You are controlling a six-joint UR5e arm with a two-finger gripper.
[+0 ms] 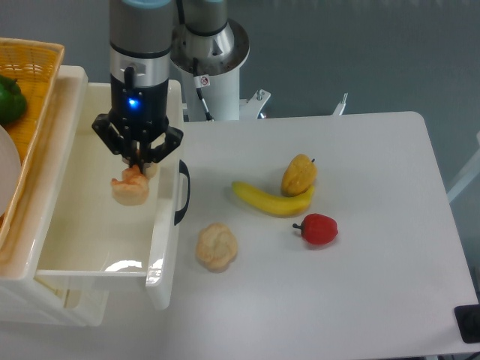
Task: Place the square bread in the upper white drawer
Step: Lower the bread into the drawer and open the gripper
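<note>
The upper white drawer (166, 232) stands pulled open at the left, its curved black handle (183, 193) facing the table. My gripper (138, 162) hangs over the drawer's inside, near its back right. It is shut on the square bread (130, 187), a pale-tan block with an orange-brown crust on top. The bread hangs at my fingertips within the drawer's opening. I cannot tell whether it touches the drawer floor.
A round lumpy cream bun (217, 247) lies just right of the drawer front. A banana (271, 201), a yellow-orange pointed fruit (298, 174) and a red fruit (319, 229) lie mid-table. A woven yellow basket (37, 75) with a green vegetable (9, 97) sits at the left above the drawer.
</note>
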